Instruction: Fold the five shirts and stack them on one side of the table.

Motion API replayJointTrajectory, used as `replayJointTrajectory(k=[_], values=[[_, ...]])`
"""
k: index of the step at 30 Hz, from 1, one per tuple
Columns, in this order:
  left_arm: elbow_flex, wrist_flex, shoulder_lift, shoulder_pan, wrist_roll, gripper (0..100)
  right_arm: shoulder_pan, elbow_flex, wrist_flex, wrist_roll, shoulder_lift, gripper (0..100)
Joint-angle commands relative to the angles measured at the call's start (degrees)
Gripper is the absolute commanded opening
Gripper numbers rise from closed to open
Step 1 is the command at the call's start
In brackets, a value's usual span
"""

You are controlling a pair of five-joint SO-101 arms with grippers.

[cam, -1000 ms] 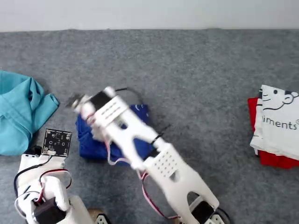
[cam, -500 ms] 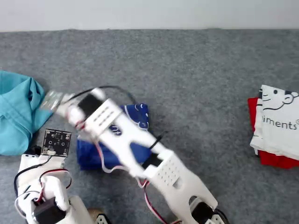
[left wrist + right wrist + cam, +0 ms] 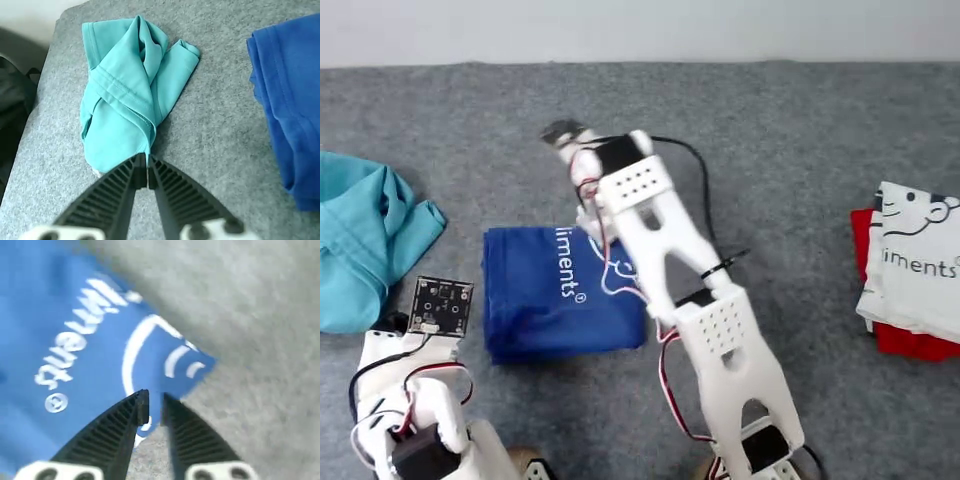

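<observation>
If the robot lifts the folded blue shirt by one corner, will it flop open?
Probably yes. The blue shirt is soft cloth folded in loose layers, so a corner grab would likely let it droop and unfold. It looks light, and on the fuzzy grey table cover a push may bunch it rather than slide it.
</observation>
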Motion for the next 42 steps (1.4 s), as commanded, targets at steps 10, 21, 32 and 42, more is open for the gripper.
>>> replayJointTrajectory(k=[10, 21, 32, 42], values=[[-0.57, -0.44, -0.35, 0.18, -0.44, 1, -1.89, -2.9, 2.07, -8.09, 1.8, 26.2], [-0.57, -0.35, -0.35, 0.18, -0.44, 1, -3.3, -2.9, 1.89, -12.13, 9.1, 26.2], [-0.57, -0.35, -0.35, 0.18, -0.44, 1, -2.15, -2.55, 2.51, -3.43, 8.92, 0.9], [-0.57, -0.35, -0.35, 0.18, -0.62, 1, 8.84, 19.69, 2.51, 6.51, -7.87, 0.9]])
